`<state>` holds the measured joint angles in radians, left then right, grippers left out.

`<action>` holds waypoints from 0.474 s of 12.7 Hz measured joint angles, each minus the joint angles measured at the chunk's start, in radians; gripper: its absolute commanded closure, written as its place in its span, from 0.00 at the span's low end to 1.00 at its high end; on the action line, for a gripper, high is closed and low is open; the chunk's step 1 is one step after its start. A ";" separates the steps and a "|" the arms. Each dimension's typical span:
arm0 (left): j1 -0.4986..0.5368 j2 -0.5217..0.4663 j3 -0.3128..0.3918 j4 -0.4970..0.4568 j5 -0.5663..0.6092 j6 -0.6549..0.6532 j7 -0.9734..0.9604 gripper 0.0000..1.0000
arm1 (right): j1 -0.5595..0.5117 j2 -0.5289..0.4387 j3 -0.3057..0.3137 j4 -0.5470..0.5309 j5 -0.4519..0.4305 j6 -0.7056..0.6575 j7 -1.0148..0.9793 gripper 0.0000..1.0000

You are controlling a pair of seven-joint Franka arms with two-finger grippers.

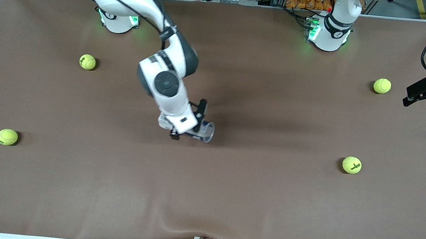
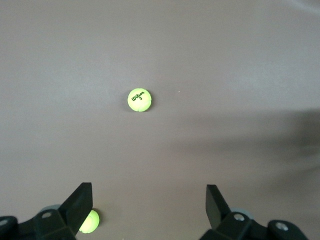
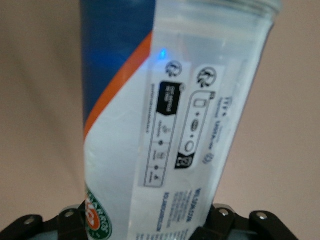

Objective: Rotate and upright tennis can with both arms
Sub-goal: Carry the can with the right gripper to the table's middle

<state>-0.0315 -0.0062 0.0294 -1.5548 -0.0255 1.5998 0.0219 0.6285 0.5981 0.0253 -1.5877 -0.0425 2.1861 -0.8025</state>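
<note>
The tennis can [image 1: 206, 131], a clear tube with a white, blue and orange label, is near the middle of the table, mostly hidden under the right arm's hand. My right gripper [image 1: 190, 127] is shut on it. In the right wrist view the tennis can [image 3: 175, 115] fills the frame and leans to one side, pinched low down by the right gripper [image 3: 150, 227]. I cannot tell whether the can's end touches the table. My left gripper [image 1: 410, 95] waits open over the table's edge at the left arm's end. In its own view the left gripper [image 2: 149, 207] holds nothing.
Several yellow-green tennis balls lie on the brown table [image 1: 267, 203]: two toward the right arm's end [image 1: 87, 61] [image 1: 7, 137], two toward the left arm's end [image 1: 382, 85] [image 1: 351, 165]. The left wrist view shows one ball [image 2: 139, 99] and another [image 2: 90, 221] beside a finger.
</note>
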 measured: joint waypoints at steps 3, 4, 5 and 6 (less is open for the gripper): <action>0.000 0.001 0.000 0.000 0.000 0.000 0.000 0.00 | 0.076 0.035 -0.001 0.022 -0.077 0.013 0.002 0.27; 0.000 0.001 0.000 0.000 0.000 0.000 0.000 0.00 | 0.095 0.056 -0.002 0.039 -0.103 0.015 0.007 0.27; 0.000 0.001 0.000 0.000 0.000 0.000 0.000 0.00 | 0.114 0.080 -0.002 0.058 -0.130 0.016 0.016 0.27; 0.000 0.002 0.000 0.000 0.000 0.000 0.000 0.00 | 0.130 0.107 -0.002 0.077 -0.157 0.020 0.031 0.27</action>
<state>-0.0311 -0.0045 0.0294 -1.5548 -0.0255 1.5996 0.0219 0.7588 0.7055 0.0230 -1.5104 -0.1992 2.2063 -0.7712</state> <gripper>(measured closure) 0.000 0.264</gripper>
